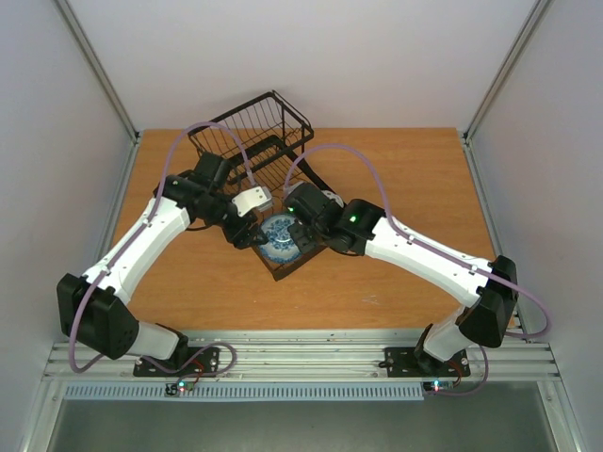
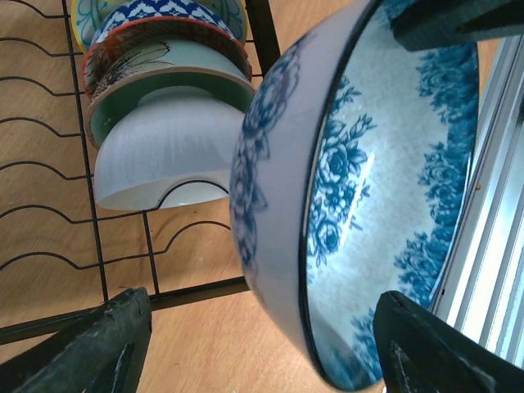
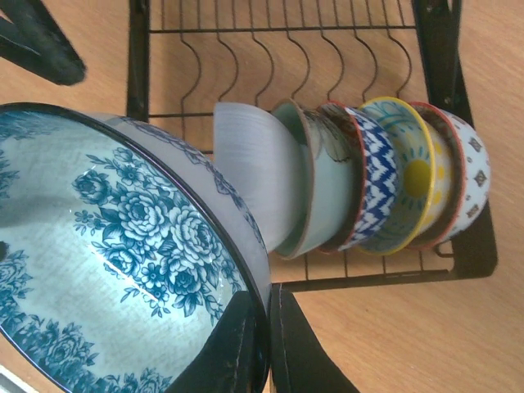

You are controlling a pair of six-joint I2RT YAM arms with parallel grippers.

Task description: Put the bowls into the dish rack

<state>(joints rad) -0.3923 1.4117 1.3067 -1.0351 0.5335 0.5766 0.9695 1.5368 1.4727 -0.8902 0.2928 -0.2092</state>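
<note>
Desk (image 1: 405,188) is plain wood, and the black wire dish rack (image 3: 435,41) sits around the middle of it, raised basket end away from the arms. Biggest dish in sight is the blue floral bowl (image 3: 123,246), tipped up on its edge at the near end of the rack, just beside the row that's already slotted in. I can't tell if it's actually touching the first one. That row stands on edge, nested one into the next: white ribbed bowl (image 3: 250,172), mint green bowl (image 3: 323,188), a red-rimmed patterned bowl (image 3: 336,123) mostly hidden, blue zigzag bowl (image 3: 377,184), yellow-centre bowl (image 3: 413,176), then a diamond-print bowl (image 3: 475,172) at the far end. The right claw (image 3: 264,327) is clenched on the floral bowl's rim, one finger inside and one outside. The left claw (image 2: 264,299) is released, spread wide with the floral bowl between its fingers, and the outer finger (image 2: 106,344) is clearly off the bowl.
</note>
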